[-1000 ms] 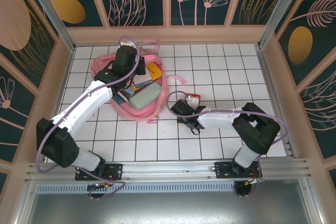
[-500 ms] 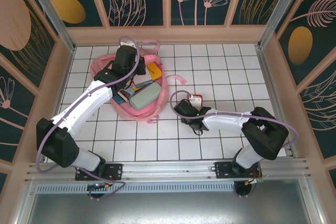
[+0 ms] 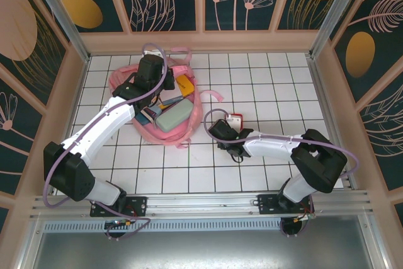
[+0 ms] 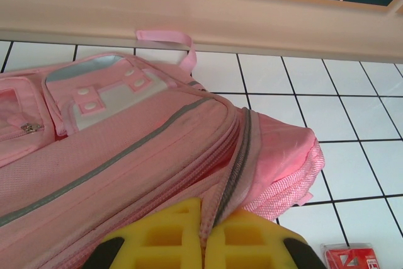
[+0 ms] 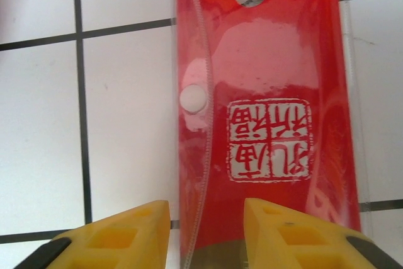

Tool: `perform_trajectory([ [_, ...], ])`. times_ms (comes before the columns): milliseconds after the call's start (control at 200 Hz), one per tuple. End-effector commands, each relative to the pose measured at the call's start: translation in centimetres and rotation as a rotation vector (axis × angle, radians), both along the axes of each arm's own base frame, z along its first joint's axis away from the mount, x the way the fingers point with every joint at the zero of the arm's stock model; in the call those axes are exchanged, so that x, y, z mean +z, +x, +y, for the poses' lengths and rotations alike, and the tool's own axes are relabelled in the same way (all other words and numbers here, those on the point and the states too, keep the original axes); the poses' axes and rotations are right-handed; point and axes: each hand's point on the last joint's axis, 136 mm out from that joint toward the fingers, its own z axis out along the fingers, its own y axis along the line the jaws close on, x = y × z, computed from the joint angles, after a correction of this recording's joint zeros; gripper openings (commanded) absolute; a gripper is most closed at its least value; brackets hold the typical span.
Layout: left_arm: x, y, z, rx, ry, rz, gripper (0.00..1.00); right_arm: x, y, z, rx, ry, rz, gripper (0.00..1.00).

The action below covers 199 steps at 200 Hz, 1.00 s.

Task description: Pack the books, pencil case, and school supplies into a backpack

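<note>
The left gripper (image 4: 203, 231) is pinching the backpack (image 4: 126, 149) by its zipper edge, fingers closed on the fabric, apparently holding the mouth up so things can go in. The right gripper (image 5: 206, 218) is hovering with fingers parted over the near end of the packet (image 5: 264, 92), which is lying flat on the tiles just ahead. The packet's left edge is sitting in the gap, probably lining up a grasp.

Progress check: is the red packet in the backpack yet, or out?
Out. The red packet lies flat on the white tiles, right of the backpack, by the open right gripper.
</note>
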Motion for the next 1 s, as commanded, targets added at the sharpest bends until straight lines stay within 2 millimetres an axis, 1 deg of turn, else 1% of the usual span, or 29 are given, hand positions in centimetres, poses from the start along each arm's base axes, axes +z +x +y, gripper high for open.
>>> perform_trajectory([
  [0, 3.5, 0.7, -0.3, 0.001, -0.087, -0.113, 0.0, -0.4, 0.4, 0.7, 0.022, 0.024, 0.01, 0.36],
  [130, 3.5, 0.7, -0.3, 0.002, -0.087, -0.112, 0.0, -1.2, 0.6, 0.6, 0.014, 0.033, 0.032, 0.35],
  [285, 3.6, 0.7, -0.3, 0.002, -0.087, -0.113, 0.0, -2.0, 0.6, 0.7, 0.009, 0.044, 0.054, 0.31],
  [360, 3.5, 0.8, -0.3, 0.002, -0.087, -0.112, 0.0, -2.1, 0.6, 0.8, 0.009, 0.053, 0.058, 0.21],
  [460, 3.5, 0.7, -0.3, 0.002, -0.087, -0.113, 0.0, -2.0, 0.6, 0.6, -0.005, 0.053, 0.055, 0.05],
  [531, 3.5, 0.8, -0.3, 0.002, -0.086, -0.111, 0.0, -1.6, 0.6, 0.4, -0.013, 0.055, 0.045, 0.0],
  [716, 3.6, 0.7, -0.3, 0.002, -0.088, -0.113, 0.0, 0.6, 0.8, 0.3, -0.014, 0.068, -0.012, 0.0],
  [861, 3.5, 0.7, -0.3, 0.001, -0.088, -0.112, 0.0, 2.7, 0.9, 1.0, 0.007, 0.066, -0.07, 0.0],
  [926, 3.5, 0.7, -0.3, 0.002, -0.087, -0.112, 0.0, 3.2, 0.9, 1.1, 0.01, 0.064, -0.078, 0.0],
  [991, 3.5, 0.8, -0.3, 0.002, -0.087, -0.111, 0.0, 3.2, 0.8, 0.9, 0.003, 0.055, -0.075, 0.0],
])
